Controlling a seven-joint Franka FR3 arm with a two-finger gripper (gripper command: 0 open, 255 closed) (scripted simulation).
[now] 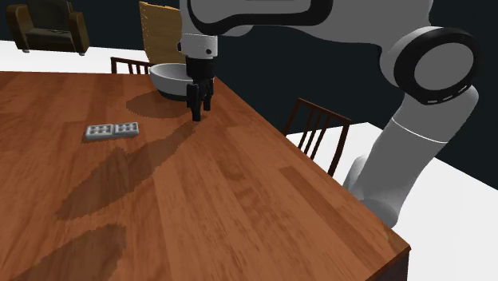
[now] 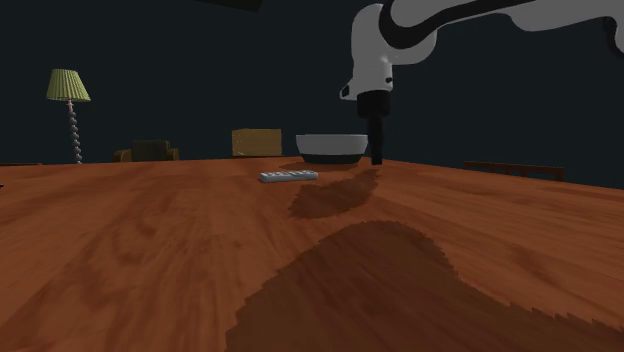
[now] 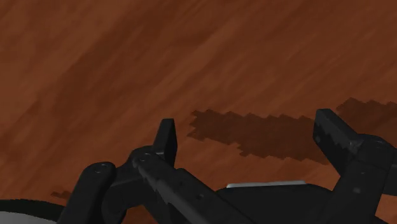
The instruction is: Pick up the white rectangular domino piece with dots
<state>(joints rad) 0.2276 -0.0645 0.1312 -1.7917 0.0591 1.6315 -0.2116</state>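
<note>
My black two-finger gripper [image 3: 248, 133] hangs open above the brown wooden table [image 1: 239, 199], beside a white bowl [image 1: 169, 78]. The pale grey rectangular dotted domino [image 1: 112, 130] lies flat, well apart. Light, stiff, likely slick: I'd pinch its long edges.
</note>
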